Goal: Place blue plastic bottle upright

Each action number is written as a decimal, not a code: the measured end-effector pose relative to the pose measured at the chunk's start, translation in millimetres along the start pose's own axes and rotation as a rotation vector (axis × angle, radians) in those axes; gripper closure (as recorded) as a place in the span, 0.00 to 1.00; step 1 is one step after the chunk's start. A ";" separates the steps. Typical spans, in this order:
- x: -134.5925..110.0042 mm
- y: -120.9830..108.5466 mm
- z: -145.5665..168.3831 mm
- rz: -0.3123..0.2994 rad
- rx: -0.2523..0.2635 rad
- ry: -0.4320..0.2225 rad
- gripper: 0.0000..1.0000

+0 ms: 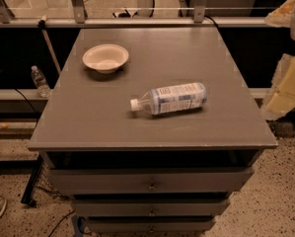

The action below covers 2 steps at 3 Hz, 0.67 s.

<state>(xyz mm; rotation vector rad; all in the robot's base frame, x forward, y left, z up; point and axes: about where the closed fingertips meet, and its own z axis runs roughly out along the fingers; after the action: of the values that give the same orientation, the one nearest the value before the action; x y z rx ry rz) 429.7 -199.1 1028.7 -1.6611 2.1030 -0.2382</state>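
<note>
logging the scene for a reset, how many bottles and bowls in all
bottles: 2 (blue plastic bottle lying on the table, small bottle standing left of it, off the table)
bowls: 1
total: 3
The gripper is at the right edge, off the table.

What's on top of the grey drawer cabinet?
On the grey drawer cabinet: a blue-labelled clear plastic bottle lying on its side, cap left, and a round white bowl, apparently empty. Under the bottle is covered. The pincer sits beyond the right edge.
</note>
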 end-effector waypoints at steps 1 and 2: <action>0.0 0.0 -0.1 0.000 0.000 0.000 0.00; -15.8 -8.7 10.4 -0.009 -0.013 -0.030 0.00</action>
<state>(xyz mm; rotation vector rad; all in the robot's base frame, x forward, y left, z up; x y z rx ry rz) 444.7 -184.8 1026.7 -1.6716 2.0801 -0.2021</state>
